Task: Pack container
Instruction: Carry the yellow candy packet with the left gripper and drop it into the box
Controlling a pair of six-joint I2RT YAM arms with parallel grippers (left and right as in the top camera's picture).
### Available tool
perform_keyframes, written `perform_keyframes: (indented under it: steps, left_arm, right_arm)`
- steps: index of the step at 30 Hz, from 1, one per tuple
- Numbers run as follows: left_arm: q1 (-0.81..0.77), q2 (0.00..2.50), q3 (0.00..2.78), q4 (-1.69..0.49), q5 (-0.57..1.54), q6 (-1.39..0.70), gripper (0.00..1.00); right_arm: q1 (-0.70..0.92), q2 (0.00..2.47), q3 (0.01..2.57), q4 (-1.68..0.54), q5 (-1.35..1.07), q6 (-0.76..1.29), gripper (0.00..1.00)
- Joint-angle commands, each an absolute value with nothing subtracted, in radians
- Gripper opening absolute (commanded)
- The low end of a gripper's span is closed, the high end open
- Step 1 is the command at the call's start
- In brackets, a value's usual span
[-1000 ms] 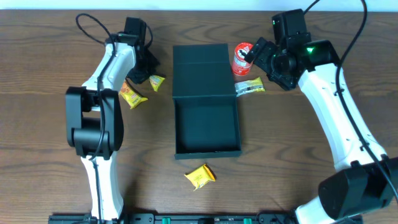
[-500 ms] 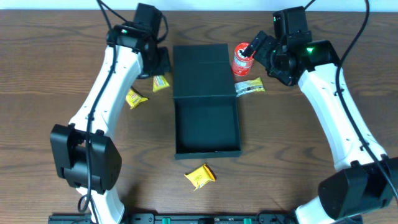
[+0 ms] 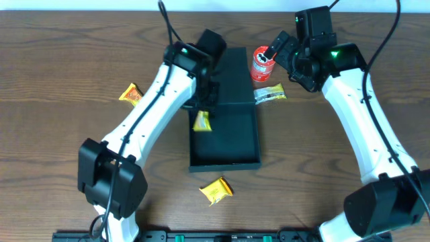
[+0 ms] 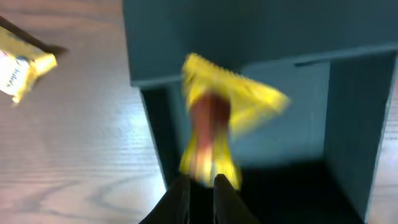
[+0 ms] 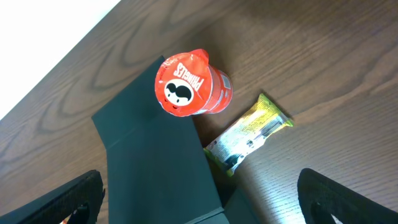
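Left end effector (image 4: 198,186) pinches a yellow packet (image 4: 217,118) above the container (image 3: 232,141)

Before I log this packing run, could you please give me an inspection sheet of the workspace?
Surface: brown wood table.
Job's things: teal container open, lid flap back, nothing inside.
Clutter: red can, white-yellow packet beside it, orange-yellow packet at left, yellow packet in front.
Grippers: left gripper shut on held yellow packet over the container; right gripper open by the can.
Cables: black leads on both arms.
Surroundings: white strip beyond far edge.
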State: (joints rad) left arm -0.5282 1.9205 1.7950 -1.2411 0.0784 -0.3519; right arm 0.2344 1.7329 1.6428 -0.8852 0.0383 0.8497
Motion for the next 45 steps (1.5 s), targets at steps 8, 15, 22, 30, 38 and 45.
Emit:
perform_keyframes:
  steps: [8, 15, 22, 30, 38, 45]
  left_arm:
    - [-0.535, 1.903, 1.808, -1.321, -0.121, -0.524, 0.09]
    - [-0.457, 1.903, 1.808, -1.337, -0.336, -0.590, 0.93]
    - [-0.180, 1.903, 1.808, -1.380, -0.062, -0.957, 0.95]
    - [-0.104, 1.917, 1.806, -1.217, -0.060, -1.176, 0.95]
    - [-0.066, 2.059, 1.806, -1.182, -0.028, -1.198, 0.95]
    - [-0.035, 2.170, 1.806, -1.131, -0.020, -1.019, 0.96]
  right_arm:
    - [0.244, 1.741, 1.639, -0.926, 0.027, 0.745, 0.99]
    - [0.244, 1.741, 1.639, -0.935, -0.020, 0.679, 0.99]
    - [0.242, 1.741, 1.639, -0.934, -0.026, 0.618, 0.99]
    - [0.237, 1.741, 1.639, -0.936, -0.025, 0.494, 0.99]
    - [0.170, 1.741, 1.639, -0.940, 0.019, 0.488, 0.99]
    - [0.173, 1.741, 1.639, -0.978, 0.019, 0.493, 0.99]
